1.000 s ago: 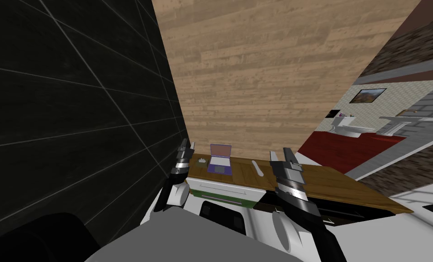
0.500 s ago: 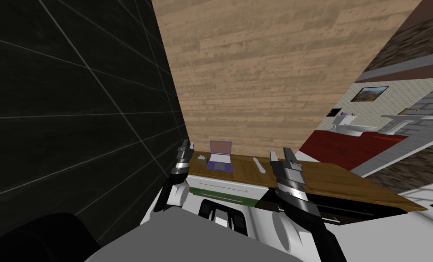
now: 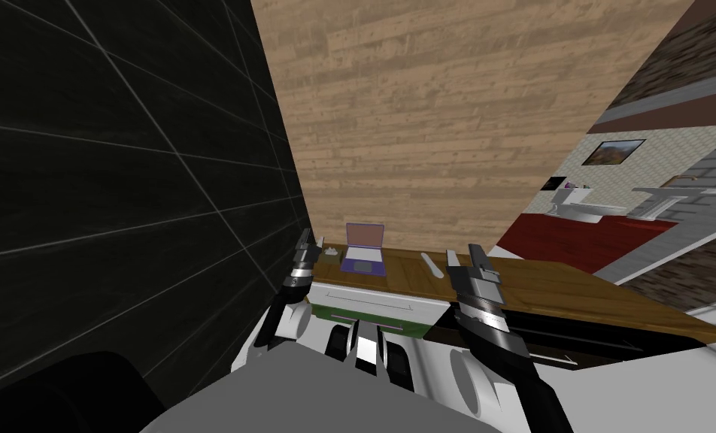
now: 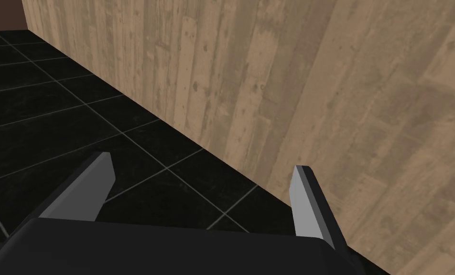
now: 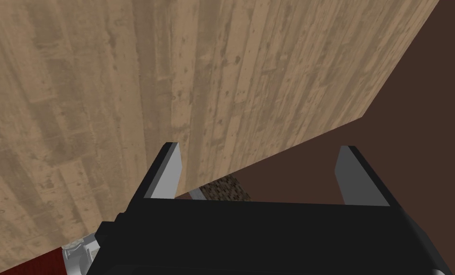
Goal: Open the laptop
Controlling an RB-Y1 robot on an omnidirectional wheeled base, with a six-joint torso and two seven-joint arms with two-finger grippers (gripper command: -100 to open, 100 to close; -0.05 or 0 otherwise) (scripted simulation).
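A small purple laptop [image 3: 364, 254] stands on the wooden desk [image 3: 567, 289], near its far left end against the plank wall. Its lid is raised, showing a pinkish screen above the purple keyboard part. My left gripper [image 3: 308, 243] is held up just left of the desk's left end, short of the laptop, and its fingers [image 4: 99, 179] stand wide apart with nothing between them. My right gripper [image 3: 474, 259] hovers over the desk's middle, to the right of the laptop, also open and empty [image 5: 262, 174].
A small pale object [image 3: 332, 252] lies left of the laptop and a white elongated thing [image 3: 430, 266] to its right. A white drawer front [image 3: 371, 307] sits under the desk. A black tiled wall [image 3: 123, 195] closes the left; a red-floored room [image 3: 574, 240] lies to the right.
The whole head view has shifted a little, so I have moved: the desk now stretches further right and a dark and white thing shows below the drawer. Both arms hold their pose.
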